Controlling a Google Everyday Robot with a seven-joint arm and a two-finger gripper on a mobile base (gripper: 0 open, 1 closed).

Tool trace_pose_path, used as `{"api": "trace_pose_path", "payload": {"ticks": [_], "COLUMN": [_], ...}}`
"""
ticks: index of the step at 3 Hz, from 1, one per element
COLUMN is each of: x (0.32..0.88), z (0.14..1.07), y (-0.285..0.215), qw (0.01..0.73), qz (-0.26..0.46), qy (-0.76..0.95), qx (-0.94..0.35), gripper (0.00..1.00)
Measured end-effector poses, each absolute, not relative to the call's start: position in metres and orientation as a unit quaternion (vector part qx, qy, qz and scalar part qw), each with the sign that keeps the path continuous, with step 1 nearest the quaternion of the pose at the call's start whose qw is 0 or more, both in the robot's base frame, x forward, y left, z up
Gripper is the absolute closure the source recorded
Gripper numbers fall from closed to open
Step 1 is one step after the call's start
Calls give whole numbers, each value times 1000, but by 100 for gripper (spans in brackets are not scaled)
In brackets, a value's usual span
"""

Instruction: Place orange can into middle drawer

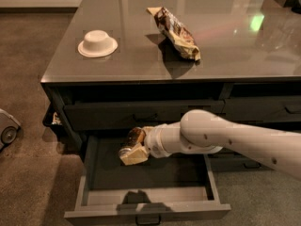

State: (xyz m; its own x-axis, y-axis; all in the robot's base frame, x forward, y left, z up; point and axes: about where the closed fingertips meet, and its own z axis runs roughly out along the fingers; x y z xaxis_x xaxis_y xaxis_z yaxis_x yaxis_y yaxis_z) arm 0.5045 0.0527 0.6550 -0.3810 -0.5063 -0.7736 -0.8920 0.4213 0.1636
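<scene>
The orange can [130, 142] is held tilted in my gripper [134, 149], just above the back left part of the open middle drawer [146, 210]. The gripper is shut on the can, with a pale finger [135, 156] under it. My white arm [221, 140] reaches in from the right, over the drawer's tray. The drawer is pulled far out; its front panel with a small dark handle [146, 219] is at the bottom of the view.
A white bowl [97, 43] sits upside down on the grey tabletop [225, 51] at the left. A brown-and-yellow snack bag [175, 32] lies near the table's middle. Closed drawer fronts [141, 117] sit above and to the right. A wheel [8, 134] is on the floor at far left.
</scene>
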Motion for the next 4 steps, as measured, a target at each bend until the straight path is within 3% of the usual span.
{"api": "trace_pose_path", "payload": {"ticks": [2, 4], "x": [523, 534], "z": [533, 473], "y": [105, 133], "qw": [291, 271], "qz": [324, 338], "qy": [796, 806], "qx": [-421, -404], "gripper": [100, 59]}}
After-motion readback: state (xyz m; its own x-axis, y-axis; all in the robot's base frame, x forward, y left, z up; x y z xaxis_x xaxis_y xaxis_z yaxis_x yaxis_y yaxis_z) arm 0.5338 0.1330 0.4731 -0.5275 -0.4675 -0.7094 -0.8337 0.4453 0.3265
